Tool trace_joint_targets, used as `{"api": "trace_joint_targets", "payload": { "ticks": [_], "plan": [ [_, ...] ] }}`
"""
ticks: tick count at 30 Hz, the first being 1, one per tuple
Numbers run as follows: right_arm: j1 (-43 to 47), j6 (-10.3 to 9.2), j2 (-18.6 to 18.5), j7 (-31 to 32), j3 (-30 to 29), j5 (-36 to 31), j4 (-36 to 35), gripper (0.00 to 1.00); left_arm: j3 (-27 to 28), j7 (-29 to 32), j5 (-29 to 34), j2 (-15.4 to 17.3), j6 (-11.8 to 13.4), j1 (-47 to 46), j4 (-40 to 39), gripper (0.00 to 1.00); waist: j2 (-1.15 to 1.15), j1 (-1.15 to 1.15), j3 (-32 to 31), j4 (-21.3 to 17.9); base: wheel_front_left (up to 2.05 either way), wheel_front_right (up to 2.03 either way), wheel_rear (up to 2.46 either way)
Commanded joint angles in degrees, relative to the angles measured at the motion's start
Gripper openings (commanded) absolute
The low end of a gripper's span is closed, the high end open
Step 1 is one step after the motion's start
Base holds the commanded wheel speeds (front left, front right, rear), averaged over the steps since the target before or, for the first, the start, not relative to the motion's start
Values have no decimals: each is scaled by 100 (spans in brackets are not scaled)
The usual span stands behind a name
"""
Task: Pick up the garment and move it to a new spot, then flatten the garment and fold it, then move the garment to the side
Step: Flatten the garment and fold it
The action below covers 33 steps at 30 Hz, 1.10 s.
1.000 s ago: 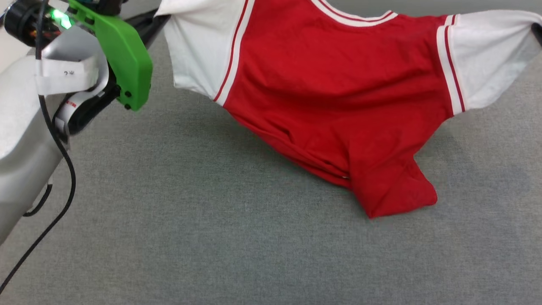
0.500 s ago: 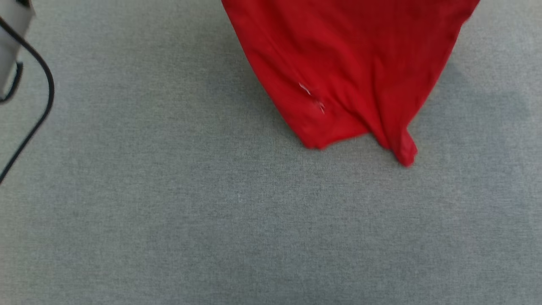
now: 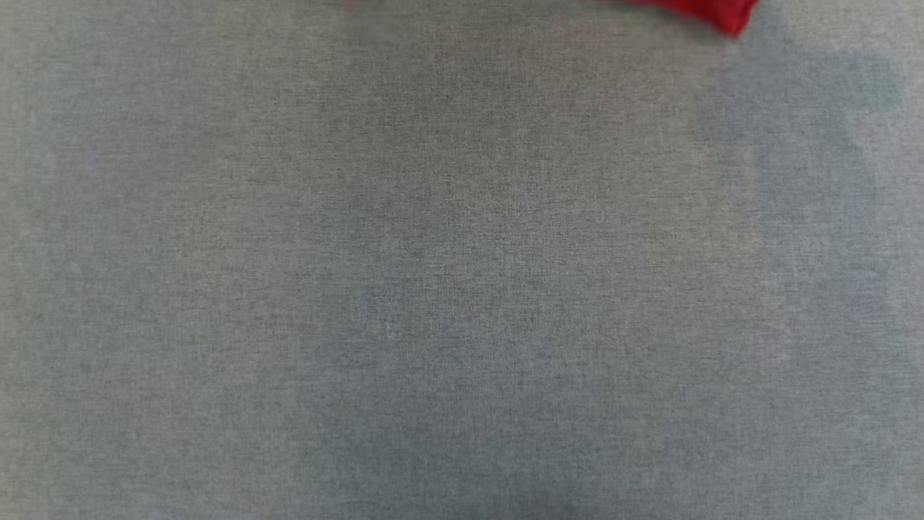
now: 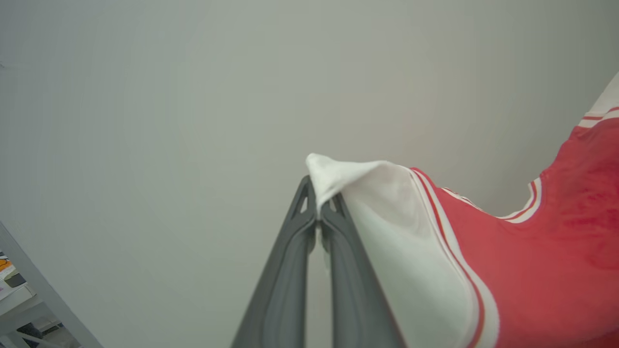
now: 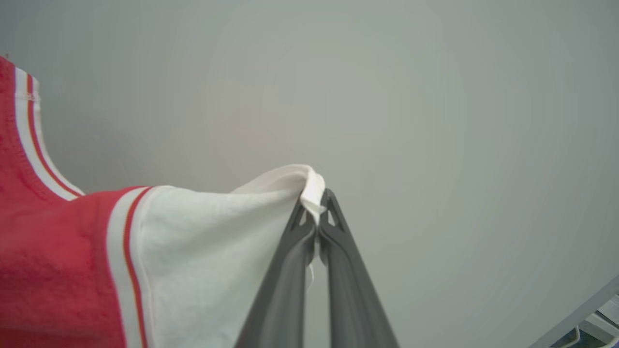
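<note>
A: Where is the shirt (image 4: 532, 270)?

B: It hangs in the air, stretched between the two arms. The left gripper (image 4: 317, 209) has its two dark fingers pressed together on the tip of one white sleeve (image 4: 396, 232). A small fold of white cloth sticks out past the fingertips.

A: And the other side?

B: Much the same. The right gripper (image 5: 316, 205) pinches the end of the other sleeve (image 5: 208, 241), with its fingers tight against each other and the cloth bunched between them.

A: Which way does the cloth run from each one?

B: In the left wrist view the sleeve falls away to the right of the fingers. Then comes the striped trim (image 4: 459, 261), then the red body, with the neck band (image 4: 524, 215) curving along its upper edge. The right wrist view mirrors it: white sleeve to the left of the fingers, a red and white stripe, then red. The red cloth on show is plain.

A: What stands behind it?

B: A pale grey wall (image 4: 193, 96) in both wrist views. A grey bar (image 4: 43, 290) slants across the lower left corner of the left wrist view.

A: And from the head?

B: The camera looks down on a grey cloth-covered table (image 3: 433, 289). One red corner (image 3: 711, 9) of the shirt shows at the top edge, right of the middle. A soft darker patch lies on the table just below it and to its right. Whether that corner touches the table cannot be told.
</note>
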Motion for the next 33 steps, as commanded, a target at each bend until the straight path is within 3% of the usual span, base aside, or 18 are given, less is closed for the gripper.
{"api": "trace_joint_targets", "payload": {
  "ticks": [1, 7, 15, 23, 33],
  "plan": [
    [-226, -4, 49, -93, 47, -68, 131, 0, -4, -100, 27, -54, -13, -210, 88, 0, 25, -1, 66, -23, 0, 0, 0],
    [-824, -4, 235, -321, 309, -49, 720, 0, -121, -341, -162, -117, -16, -615, 438, 0, 25, -1, 216, -41, 0, 0, 0],
    [-726, -4, 486, -709, 882, 162, 1353, 0, -554, -562, -606, -45, -17, -304, 744, 0, 25, -1, 378, -50, 0, 0, 0],
    [374, -4, 866, -1321, 1563, 694, 1916, 0, -1039, -1011, -1318, 295, -17, 960, 820, 0, 25, -1, 107, -90, 0, 0, 0],
    [1817, -4, 565, -1756, 2340, 1435, 1429, 0, -1299, -1335, -1843, 599, -15, 2707, 325, 0, 25, -1, -572, -40, 0, 0, 0]
  ]
}}
